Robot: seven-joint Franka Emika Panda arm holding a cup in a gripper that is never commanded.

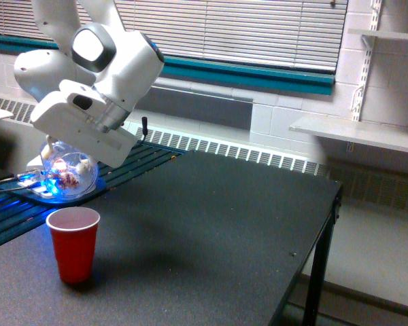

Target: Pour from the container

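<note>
— Exterior view first: where is your container?

— Your container [69, 175], a clear rounded cup, hangs under the white arm at the exterior view's left, above the bench [204, 224] and not touching it. You can see pinkish-white pieces through its wall, gathered low inside.

— And the end effector?

— Your end effector [61, 157] is clamped around the container. Its white housing slants down toward the exterior view's right and covers the container's upper part, so you cannot see the fingers themselves or tell which way the container's mouth points.

— What sits below it?

— You have 1 red cup [73, 243] standing upright on the dark bench, white inside, mouth open upward. The container is above it and a little farther back, clear of its rim.

— Anything else close by?

— Behind the container you can see a blue glow [41, 187] on a dark slatted surface [139, 159] beside the bench.
</note>
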